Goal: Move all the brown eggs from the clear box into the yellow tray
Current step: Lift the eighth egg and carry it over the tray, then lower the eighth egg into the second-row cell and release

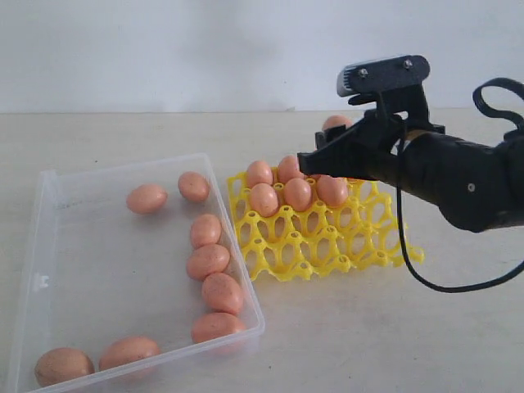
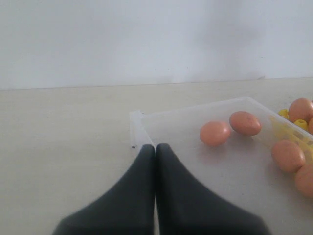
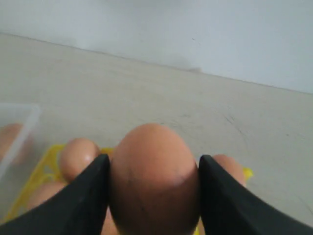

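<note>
Beige table (image 1: 368,344), plain white wall (image 1: 164,49) behind: what sits at left?
— The clear box (image 1: 49,246), eight brown eggs (image 1: 208,261) inside; the left claw (image 2: 156,147), pinched closed and empty, hovers by one corner.
— And rightward?
— The yellow tray (image 1: 327,246), just beside the box, several eggs in its far cups. Above it, the right claw (image 3: 154,166) grips one more egg (image 3: 154,196).
</note>
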{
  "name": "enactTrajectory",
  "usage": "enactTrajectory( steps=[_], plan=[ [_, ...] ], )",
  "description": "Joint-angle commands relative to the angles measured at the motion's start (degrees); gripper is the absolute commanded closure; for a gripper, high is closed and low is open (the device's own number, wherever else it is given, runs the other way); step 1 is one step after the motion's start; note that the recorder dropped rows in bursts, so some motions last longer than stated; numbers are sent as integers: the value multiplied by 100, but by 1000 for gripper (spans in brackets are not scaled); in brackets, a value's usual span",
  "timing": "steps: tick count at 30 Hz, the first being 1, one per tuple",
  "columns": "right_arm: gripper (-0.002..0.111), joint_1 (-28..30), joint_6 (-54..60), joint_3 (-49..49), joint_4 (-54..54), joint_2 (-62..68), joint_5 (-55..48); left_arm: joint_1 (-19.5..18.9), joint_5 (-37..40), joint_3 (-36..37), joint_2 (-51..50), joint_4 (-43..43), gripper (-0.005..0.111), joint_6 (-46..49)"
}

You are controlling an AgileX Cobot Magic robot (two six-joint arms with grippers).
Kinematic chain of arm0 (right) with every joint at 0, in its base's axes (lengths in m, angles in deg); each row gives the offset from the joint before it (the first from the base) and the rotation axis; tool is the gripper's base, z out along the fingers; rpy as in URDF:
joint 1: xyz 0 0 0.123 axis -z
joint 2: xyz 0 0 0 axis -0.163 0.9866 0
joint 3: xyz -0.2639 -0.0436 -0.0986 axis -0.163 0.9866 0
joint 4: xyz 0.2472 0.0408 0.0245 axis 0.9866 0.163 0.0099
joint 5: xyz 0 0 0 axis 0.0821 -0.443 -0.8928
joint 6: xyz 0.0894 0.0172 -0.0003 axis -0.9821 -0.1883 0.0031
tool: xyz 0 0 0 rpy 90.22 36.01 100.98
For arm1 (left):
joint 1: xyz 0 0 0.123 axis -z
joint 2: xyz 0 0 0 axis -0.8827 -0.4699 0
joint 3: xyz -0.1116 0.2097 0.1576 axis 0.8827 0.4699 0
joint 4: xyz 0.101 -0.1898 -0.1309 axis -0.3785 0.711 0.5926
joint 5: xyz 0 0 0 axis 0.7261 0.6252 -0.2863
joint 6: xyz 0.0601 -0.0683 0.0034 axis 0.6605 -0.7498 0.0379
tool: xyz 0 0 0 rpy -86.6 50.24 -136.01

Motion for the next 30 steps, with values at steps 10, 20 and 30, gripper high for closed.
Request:
enactTrajectory(
  steps=[10, 20, 30],
  plan=[
    [98, 499, 108, 132, 409, 477, 562, 23, -7, -15, 17, 31, 111, 3],
    [98, 499, -52, 108, 387, 1049, 940, 23, -7, -15, 17, 31, 111, 3],
    [98, 499, -52, 107, 377, 1096, 902, 23, -7, -15, 17, 31, 111, 3]
  ],
)
